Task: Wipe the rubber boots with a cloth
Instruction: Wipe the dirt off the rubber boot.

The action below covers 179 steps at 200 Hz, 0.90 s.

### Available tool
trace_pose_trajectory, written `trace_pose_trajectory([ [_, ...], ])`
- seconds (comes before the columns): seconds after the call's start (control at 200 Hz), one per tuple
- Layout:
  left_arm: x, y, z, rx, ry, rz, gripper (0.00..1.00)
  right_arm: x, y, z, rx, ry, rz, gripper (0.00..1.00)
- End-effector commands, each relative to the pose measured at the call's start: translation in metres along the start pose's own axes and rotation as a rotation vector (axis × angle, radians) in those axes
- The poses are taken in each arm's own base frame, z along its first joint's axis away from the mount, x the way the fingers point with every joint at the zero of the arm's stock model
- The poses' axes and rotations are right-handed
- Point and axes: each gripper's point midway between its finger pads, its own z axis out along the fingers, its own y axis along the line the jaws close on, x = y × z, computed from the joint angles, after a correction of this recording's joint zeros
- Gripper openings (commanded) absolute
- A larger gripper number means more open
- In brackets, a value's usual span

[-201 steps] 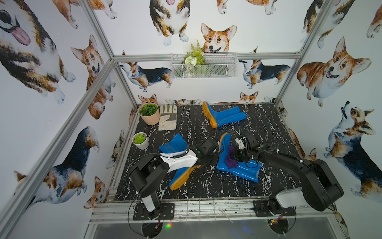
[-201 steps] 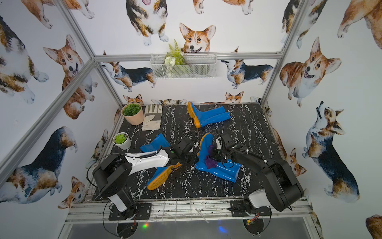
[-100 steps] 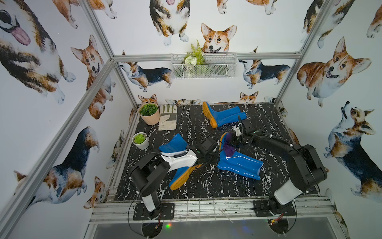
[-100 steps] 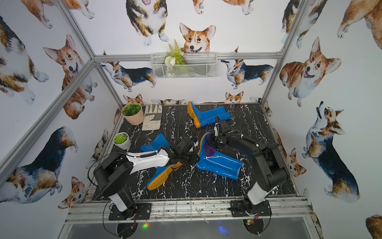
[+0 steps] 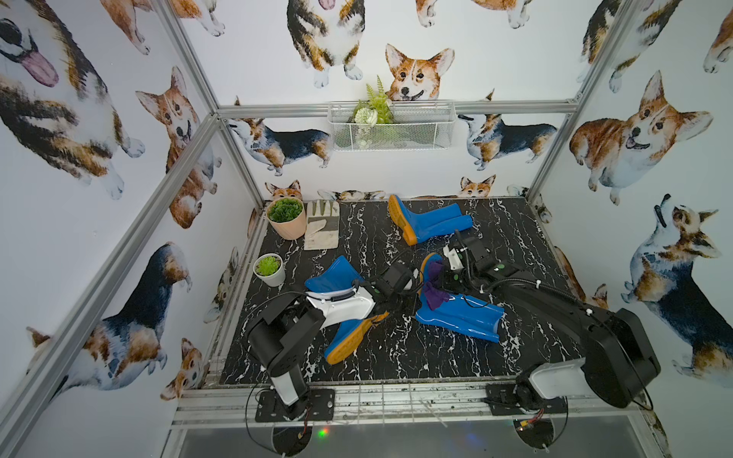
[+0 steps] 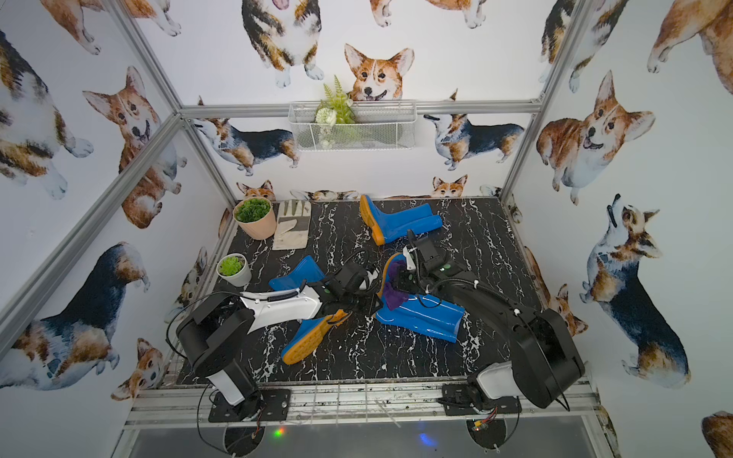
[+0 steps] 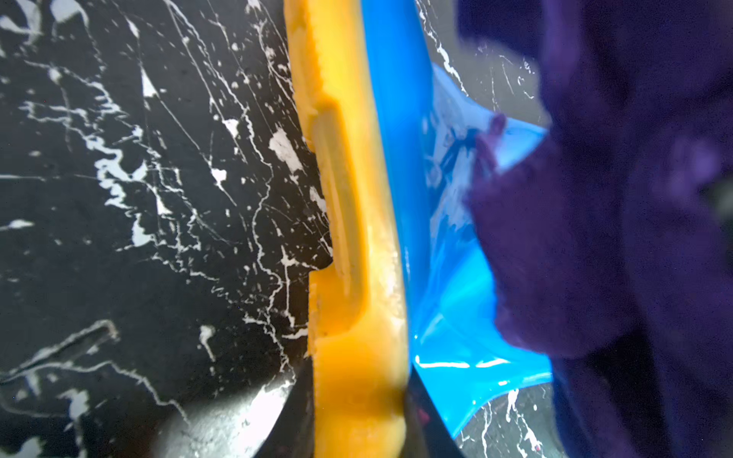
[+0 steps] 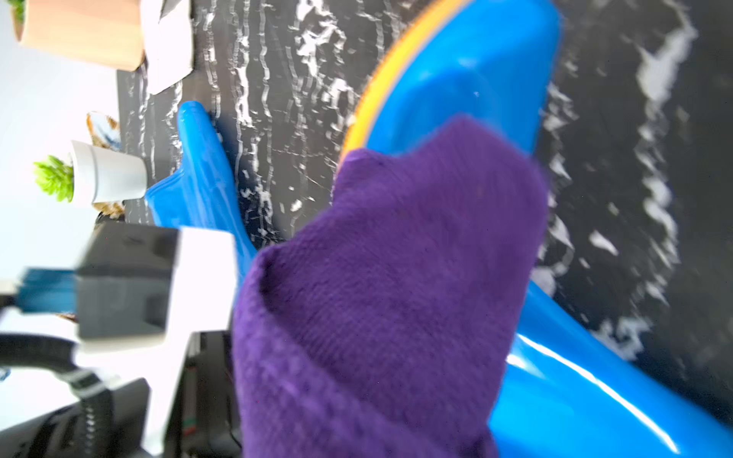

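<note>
Corgi-papered walls (image 5: 277, 51), black marble tabletop (image 5: 396, 357): right gripper (image 5: 443, 282) is clenching fuzzy purple cloth (image 5: 434, 297); left gripper (image 5: 408, 304) is grasping a blue rubber boot (image 5: 464, 319) by its orange sole (image 7: 357, 238).

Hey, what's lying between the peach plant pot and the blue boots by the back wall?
A pale work glove, flat beside the pot; then bare tabletop, in both top views.

Both top views: from high above the front edge, facing steeply down and back over the whole marble tabletop (image 5: 396, 349), with near-identical coverage. Left wrist: very near, along the orange-yellow sole (image 7: 349, 238) of a blue rubber boot (image 7: 448, 297). Right wrist: equally near, over the purple cloth (image 8: 396, 277) toward the white plant pot (image 8: 107, 178), sharing boot and cloth with the left wrist.
</note>
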Motion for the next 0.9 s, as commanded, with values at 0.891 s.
trace_pose_trajectory([
  [0.891, 0.008, -0.006, -0.002, 0.046, 0.031, -0.001, 0.0, 0.008, -0.016, 0.051, 0.03, 0.097, 0.057, 0.0],
])
